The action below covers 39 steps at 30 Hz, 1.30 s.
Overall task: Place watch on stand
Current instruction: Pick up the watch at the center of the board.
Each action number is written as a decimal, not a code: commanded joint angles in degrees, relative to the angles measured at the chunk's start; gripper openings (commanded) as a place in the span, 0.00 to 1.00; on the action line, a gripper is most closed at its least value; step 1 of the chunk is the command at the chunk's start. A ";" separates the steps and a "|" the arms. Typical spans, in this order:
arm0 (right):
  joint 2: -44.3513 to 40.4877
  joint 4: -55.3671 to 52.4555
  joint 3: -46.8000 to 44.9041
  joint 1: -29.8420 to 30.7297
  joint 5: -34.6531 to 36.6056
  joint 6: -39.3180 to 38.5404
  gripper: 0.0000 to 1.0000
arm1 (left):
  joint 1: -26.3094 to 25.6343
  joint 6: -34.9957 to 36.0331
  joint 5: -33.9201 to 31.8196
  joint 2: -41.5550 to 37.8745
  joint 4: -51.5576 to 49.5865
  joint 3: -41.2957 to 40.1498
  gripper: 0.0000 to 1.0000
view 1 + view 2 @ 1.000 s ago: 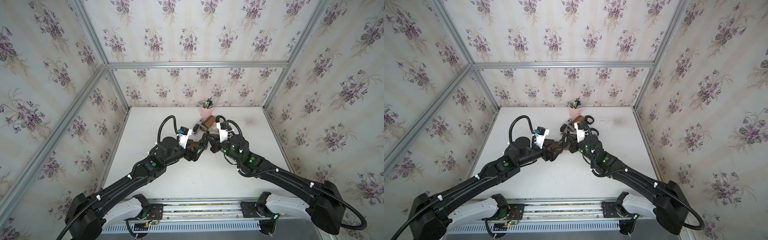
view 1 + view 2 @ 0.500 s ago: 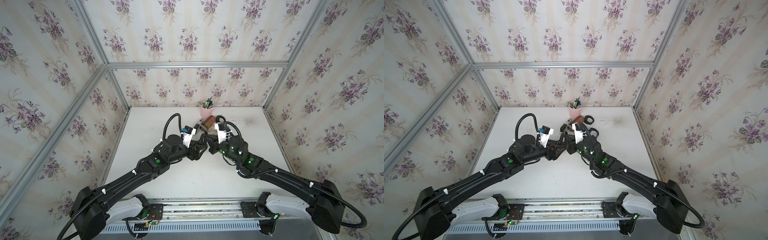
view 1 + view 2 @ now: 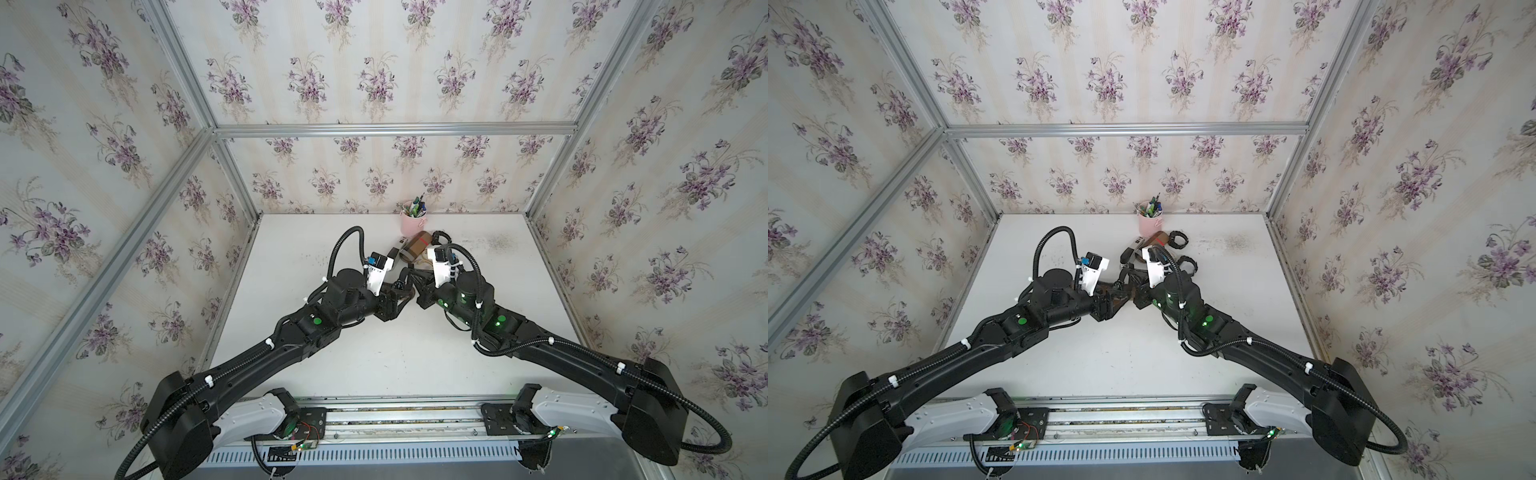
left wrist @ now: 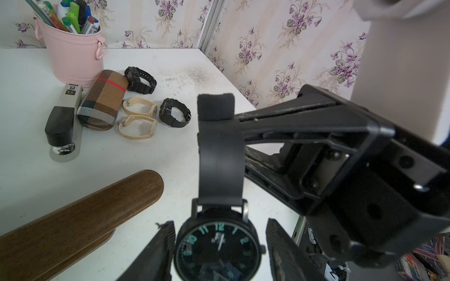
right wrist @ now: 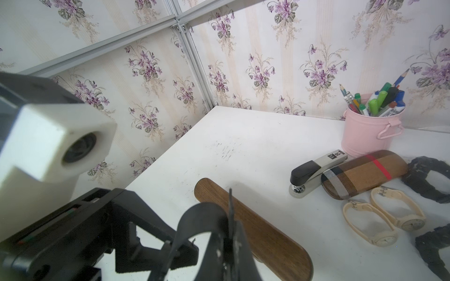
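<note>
Beside the brown stand [image 4: 80, 214], a black watch [image 4: 216, 245] with teal numerals hangs by its strap, clamped in the right fingers [image 4: 214, 107]; parted left fingers [image 4: 159, 253] flank its dial.

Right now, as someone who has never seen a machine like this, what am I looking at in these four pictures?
Two black robot arms, each ending in a two-fingered gripper, work over a white table. Two pictures look down from overhead; two come from a camera on each wrist. The right gripper pinches the strap of a black watch, which hangs from it. The left gripper has its fingers on either side of the watch's face; whether they press it I cannot tell. Beside them is the stand, a bare dark wooden bar. Farther back lie a pink bucket of pens, a stapler, a plaid case, two cream watches and two chunky black watches.
</note>
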 commanded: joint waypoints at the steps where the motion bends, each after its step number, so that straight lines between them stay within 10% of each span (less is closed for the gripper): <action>1: 0.10 0.89 0.35 0.24 0.80 -0.82 0.00 | 0.11 0.50 0.59 0.07 0.45 0.43 0.60; 39: -0.86 0.74 -0.80 1.29 1.13 -4.98 0.00 | 0.14 1.15 0.48 -0.01 -2.13 0.92 0.54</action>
